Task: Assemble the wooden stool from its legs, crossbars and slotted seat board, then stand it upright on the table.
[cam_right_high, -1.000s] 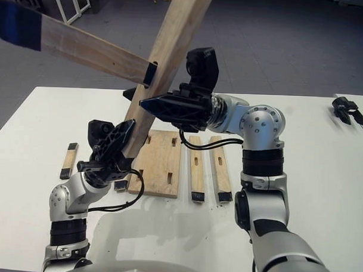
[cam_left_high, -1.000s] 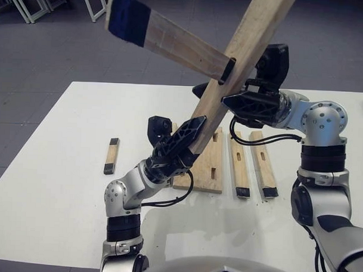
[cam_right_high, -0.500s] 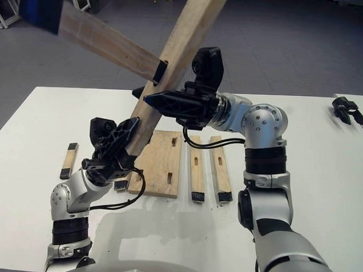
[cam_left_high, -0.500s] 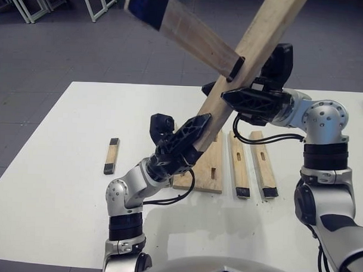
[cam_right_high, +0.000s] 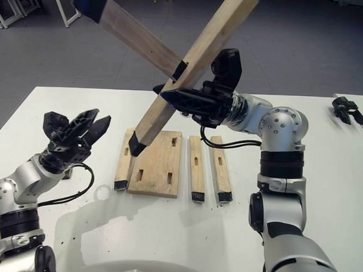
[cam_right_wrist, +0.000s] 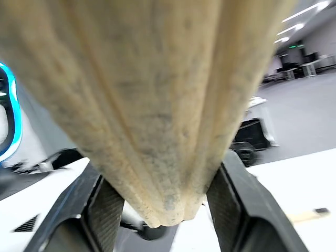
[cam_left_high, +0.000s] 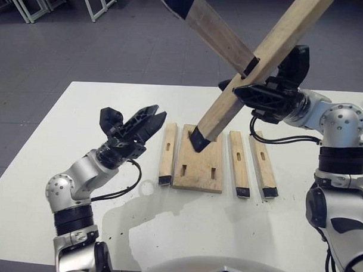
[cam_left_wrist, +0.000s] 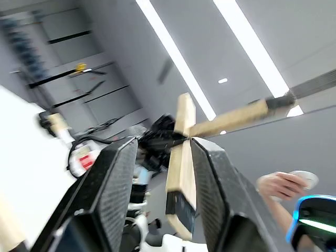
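Right pincer (cam_left_high: 245, 90) is pinching the leg (cam_left_high: 258, 70) mid-length, with a crossbar (cam_left_high: 215, 33) socketed into it. The leg is held tilted so its black-capped foot points at the slotted seat board (cam_left_high: 198, 169) (touching or hovering, can't tell). Left pincer (cam_left_high: 151, 119) is spread and empty beside the board — probably ready to steady it. The board lies flat on the counter (cam_left_high: 62, 144) — one loose leg (cam_left_high: 166, 153) at its left, two spare legs (cam_left_high: 239, 163) at its right.

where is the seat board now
In the eye views the seat board lies flat on the table, a loose leg beside its left edge, two legs on its right, below the raised leg in the right gripper.
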Available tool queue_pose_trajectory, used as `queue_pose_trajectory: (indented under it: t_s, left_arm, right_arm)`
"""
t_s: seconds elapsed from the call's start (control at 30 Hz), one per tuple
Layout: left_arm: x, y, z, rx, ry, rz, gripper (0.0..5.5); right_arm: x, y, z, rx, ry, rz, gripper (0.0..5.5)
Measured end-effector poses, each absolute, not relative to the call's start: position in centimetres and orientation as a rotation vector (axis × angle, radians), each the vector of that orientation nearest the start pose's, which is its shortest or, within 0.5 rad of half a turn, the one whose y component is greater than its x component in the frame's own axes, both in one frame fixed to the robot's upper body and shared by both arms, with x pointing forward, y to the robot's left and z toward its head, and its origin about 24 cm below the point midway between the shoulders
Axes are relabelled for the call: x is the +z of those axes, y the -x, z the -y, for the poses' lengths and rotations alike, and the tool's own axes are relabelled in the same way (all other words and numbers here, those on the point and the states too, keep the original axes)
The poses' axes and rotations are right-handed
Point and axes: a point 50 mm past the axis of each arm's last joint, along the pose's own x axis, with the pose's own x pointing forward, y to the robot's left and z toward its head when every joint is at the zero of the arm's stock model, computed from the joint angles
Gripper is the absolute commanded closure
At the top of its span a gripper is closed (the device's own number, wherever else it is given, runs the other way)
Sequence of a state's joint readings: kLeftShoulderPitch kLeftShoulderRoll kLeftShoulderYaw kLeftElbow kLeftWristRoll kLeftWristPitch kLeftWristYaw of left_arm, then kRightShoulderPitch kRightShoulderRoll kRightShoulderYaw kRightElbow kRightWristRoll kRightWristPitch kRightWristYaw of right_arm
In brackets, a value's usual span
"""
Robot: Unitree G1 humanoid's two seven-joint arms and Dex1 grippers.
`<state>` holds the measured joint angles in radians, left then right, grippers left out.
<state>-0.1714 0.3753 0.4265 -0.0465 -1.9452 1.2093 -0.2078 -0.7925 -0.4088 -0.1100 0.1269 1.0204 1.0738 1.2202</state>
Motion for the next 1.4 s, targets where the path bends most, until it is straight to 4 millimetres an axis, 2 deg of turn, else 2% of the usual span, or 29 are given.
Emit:
queue_pose_trajectory:
  t_s: [0.17, 0.27, 0.3, 0.47, 0.57, 0.8, 0.97, 1.07, 1.2, 1.4]
  left_arm:
    - [13.8, -23.6, -18.7, -0.800, 0.923, -0.277, 3.66]
    - [12.7, -24.2, -18.4, -0.619, 0.649, -0.223, 3.66]
    - [12.2, -24.1, -18.1, -0.587, 0.510, -0.207, 3.66]
    - [10.6, -23.9, -16.1, -0.673, -0.126, -0.279, 3.66]
    - [9.8, -23.1, -15.1, -0.747, -0.331, -0.317, 3.66]
    - [6.4, -21.4, -14.0, -0.801, -0.529, -0.466, 3.66]
    - [6.3, -21.8, -13.8, -0.823, -0.637, -0.465, 3.66]
    - [6.3, -21.6, -14.0, -0.865, -0.674, -0.487, 3.66]
    - [6.6, -21.2, -14.6, -0.912, -0.724, -0.498, 3.66]
    - [6.4, -21.0, -15.0, -0.931, -0.746, -0.498, 3.66]
  right_arm:
    - [19.8, -29.7, 13.8, 1.514, -0.575, -0.143, 3.42]
    - [18.1, -29.9, 14.3, 1.386, -0.503, -0.174, 3.42]
    - [17.5, -30.1, 14.5, 1.329, -0.451, -0.180, 3.42]
    - [16.7, -32.5, 15.2, 1.145, -0.266, -0.143, 3.42]
    - [16.5, -33.2, 15.2, 1.117, -0.222, -0.137, 3.42]
    - [15.5, -33.9, 14.3, 1.118, -0.150, -0.139, 3.42]
    - [14.7, -35.0, 13.9, 1.117, -0.013, -0.155, 3.42]
    - [13.2, -35.4, 13.8, 1.119, 0.075, -0.197, 3.42]
    - [11.5, -35.3, 13.3, 1.166, 0.113, -0.247, 3.42]
    - [10.9, -35.8, 13.0, 1.176, 0.133, -0.249, 3.42]
